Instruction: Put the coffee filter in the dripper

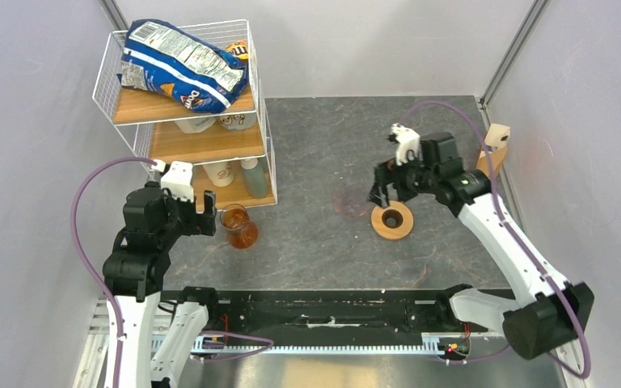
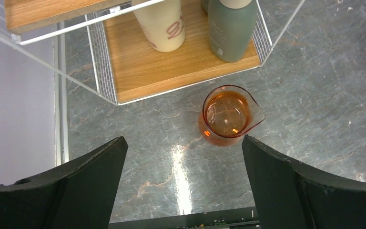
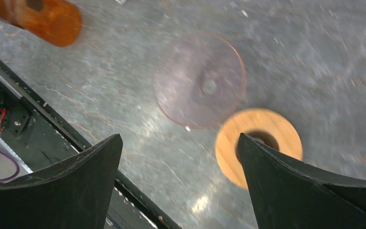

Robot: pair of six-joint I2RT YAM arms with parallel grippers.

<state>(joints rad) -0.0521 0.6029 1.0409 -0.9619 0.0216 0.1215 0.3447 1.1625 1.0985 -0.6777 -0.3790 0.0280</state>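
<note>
The dripper [image 1: 392, 220], a light-wood ring with a dark centre hole, lies flat on the grey table right of centre. My right gripper [image 1: 380, 194] hovers open just beyond and left of it. In the right wrist view its right finger [image 3: 286, 181] covers part of the dripper [image 3: 267, 129], and nothing is between the jaws of the right gripper [image 3: 179, 138]. The coffee filter shows only as a tan-brown sliver [image 1: 483, 162] by the pale wooden stand [image 1: 497, 136], mostly behind the right arm. My left gripper [image 1: 209, 214] [image 2: 184, 138] stands open and empty at the left.
An amber glass vessel [image 1: 238, 228] [image 2: 228, 117] stands just ahead of the left gripper, in front of a white wire shelf rack [image 1: 186, 121] with cups, a bottle and a chip bag. A clear pinkish disc [image 3: 199, 78] lies left of the dripper. Walls close in both sides.
</note>
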